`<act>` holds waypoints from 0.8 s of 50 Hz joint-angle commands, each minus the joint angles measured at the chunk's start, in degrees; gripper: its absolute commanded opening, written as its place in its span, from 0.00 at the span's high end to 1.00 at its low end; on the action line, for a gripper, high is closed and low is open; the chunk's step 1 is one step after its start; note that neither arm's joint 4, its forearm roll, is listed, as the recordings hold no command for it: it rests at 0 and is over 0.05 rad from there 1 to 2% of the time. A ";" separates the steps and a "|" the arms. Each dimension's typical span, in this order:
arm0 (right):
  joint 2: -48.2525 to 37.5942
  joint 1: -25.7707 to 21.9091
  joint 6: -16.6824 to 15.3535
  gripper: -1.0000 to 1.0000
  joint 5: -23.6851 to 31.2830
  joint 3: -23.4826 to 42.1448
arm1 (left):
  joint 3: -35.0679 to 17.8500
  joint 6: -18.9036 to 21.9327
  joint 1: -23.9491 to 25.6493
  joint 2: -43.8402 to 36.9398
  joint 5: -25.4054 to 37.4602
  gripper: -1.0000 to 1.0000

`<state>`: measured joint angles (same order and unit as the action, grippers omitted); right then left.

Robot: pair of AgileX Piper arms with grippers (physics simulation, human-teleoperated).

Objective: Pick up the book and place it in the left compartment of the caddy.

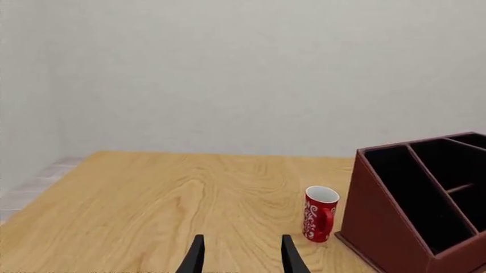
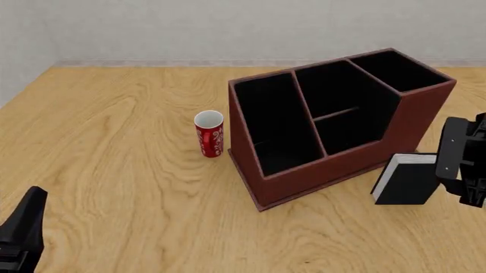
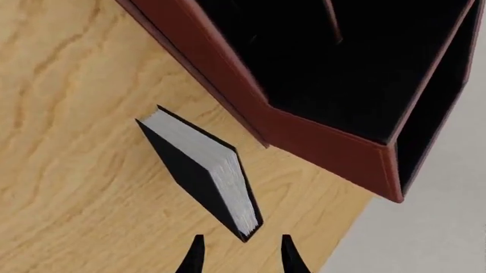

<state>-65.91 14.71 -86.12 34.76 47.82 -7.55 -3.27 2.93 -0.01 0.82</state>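
Just ahead of the right gripper (image 3: 239,256), whose two fingers stand slightly apart with nothing between them, the book (image 3: 204,177) stands upright on the worktop (image 2: 114,170), white page edges showing. Beyond the book sits the caddy (image 2: 334,165), close beside it but apart; its left compartment (image 2: 274,122) lies on the far side from this gripper. Ahead of the left gripper (image 1: 241,256), fingers likewise parted around nothing, a red mug (image 1: 320,213) stands near the caddy's wall.
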 commanded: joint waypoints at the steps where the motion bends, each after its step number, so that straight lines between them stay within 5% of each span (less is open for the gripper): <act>1: -2.81 0.48 -1.42 0.00 -1.36 0.69 | 1.03 -0.29 -0.66 0.00 -0.82 0.00; 40: -8.28 0.30 -3.76 0.00 -4.60 0.69 | 1.21 -0.86 -2.20 0.00 -0.63 0.00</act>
<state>-72.56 14.84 -89.16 31.22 48.31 -6.88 -4.00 1.11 -0.01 0.48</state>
